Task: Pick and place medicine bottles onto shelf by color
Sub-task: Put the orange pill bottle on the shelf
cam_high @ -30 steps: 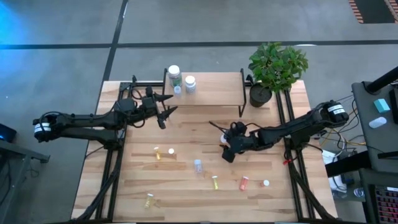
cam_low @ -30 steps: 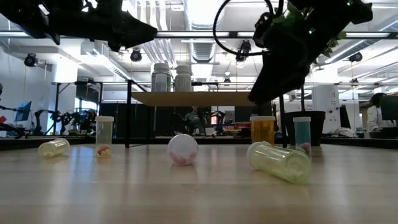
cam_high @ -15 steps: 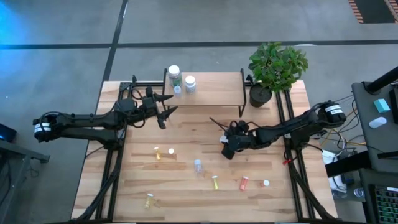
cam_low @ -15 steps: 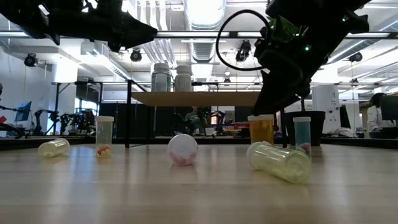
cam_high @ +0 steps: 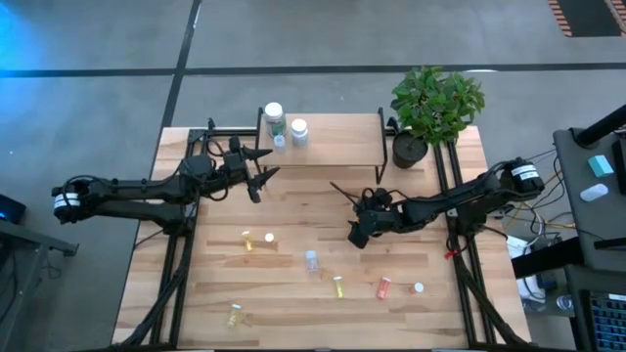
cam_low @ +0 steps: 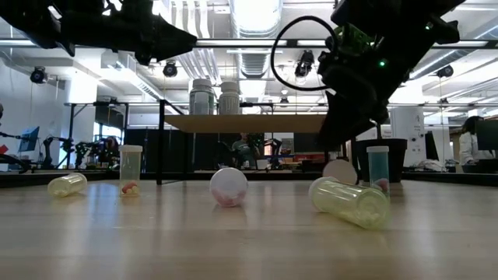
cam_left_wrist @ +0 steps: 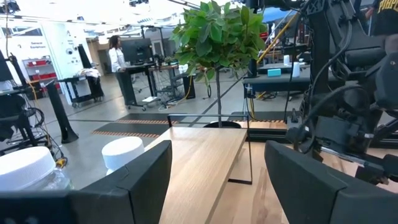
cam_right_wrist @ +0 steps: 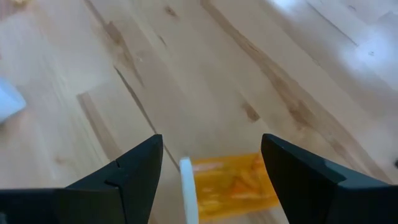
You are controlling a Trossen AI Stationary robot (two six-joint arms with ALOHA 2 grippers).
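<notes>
The right gripper (cam_right_wrist: 208, 174), jaws wide, hovers astride an orange pill bottle (cam_right_wrist: 233, 185) lying mid-table, so closing on it comes next, while the open left gripper (cam_high: 262, 177) waits beside the shelf (cam_high: 337, 140).

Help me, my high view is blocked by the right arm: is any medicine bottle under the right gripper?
Observer: Yes; the right wrist view shows an orange translucent pill bottle with a white cap lying on its side between the open right gripper fingers.
Operator: Lifted?
Observer: No; the low view shows it down on the wooden tabletop, round end toward the camera.
Operator: Left gripper?
Observer: The left gripper is open and empty in its wrist view, facing along the light wooden shelf board.
</notes>
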